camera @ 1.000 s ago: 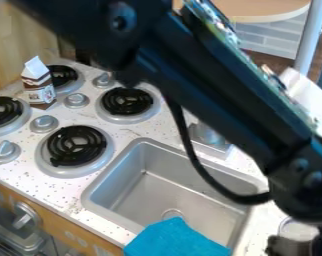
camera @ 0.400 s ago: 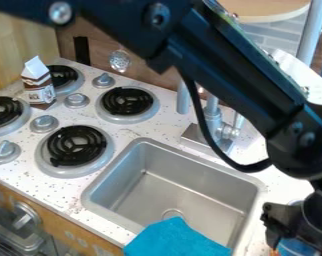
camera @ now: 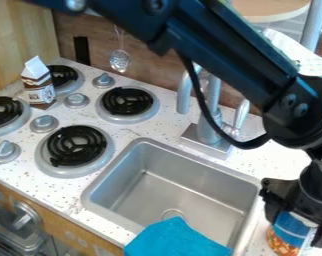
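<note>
The gripper (camera: 294,223), at the near right beside the sink (camera: 142,195), has its two fingers around a can (camera: 284,242) with a blue label and orange pieces on its lower part. A blue cloth (camera: 175,240) lies over the sink's near edge, partly covering the basin. A brown-and-white carton (camera: 38,86) stands upright at the far left among the burners. Compared with the earlier frames, gripper and can are farther toward the far side, and the arm covers less of the faucet (camera: 209,120). The can sits between the fingers, its lower end sticking out below them.
</note>
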`<action>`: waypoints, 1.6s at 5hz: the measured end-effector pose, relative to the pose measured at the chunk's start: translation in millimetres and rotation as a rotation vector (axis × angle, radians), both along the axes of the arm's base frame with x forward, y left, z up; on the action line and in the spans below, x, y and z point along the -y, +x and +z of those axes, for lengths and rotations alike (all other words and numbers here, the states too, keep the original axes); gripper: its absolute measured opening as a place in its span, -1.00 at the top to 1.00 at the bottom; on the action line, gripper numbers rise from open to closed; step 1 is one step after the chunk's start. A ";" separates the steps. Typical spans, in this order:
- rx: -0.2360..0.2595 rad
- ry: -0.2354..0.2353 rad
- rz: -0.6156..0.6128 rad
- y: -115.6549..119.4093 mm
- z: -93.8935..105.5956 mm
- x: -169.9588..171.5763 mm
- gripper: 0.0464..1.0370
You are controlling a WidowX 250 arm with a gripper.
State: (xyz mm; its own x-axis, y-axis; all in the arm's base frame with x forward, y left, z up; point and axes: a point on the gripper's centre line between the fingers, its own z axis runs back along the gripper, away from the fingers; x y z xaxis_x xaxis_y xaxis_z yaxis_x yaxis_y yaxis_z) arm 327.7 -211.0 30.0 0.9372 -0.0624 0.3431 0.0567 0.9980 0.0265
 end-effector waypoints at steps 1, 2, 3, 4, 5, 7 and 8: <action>-0.002 0.015 -0.003 11.0 -1.7 2.4 -0.92; 0.000 0.020 -0.001 17.3 -1.4 4.1 -0.92; -0.012 0.023 0.004 15.3 -1.5 3.2 -0.92; -0.028 -0.007 0.007 7.4 10.8 4.1 -0.92; 0.001 -0.061 -0.005 3.9 48.4 7.5 -0.92; 0.049 -0.105 -0.015 39.2 60.8 33.8 -0.92; 0.061 -0.112 0.019 66.5 49.1 33.3 -0.92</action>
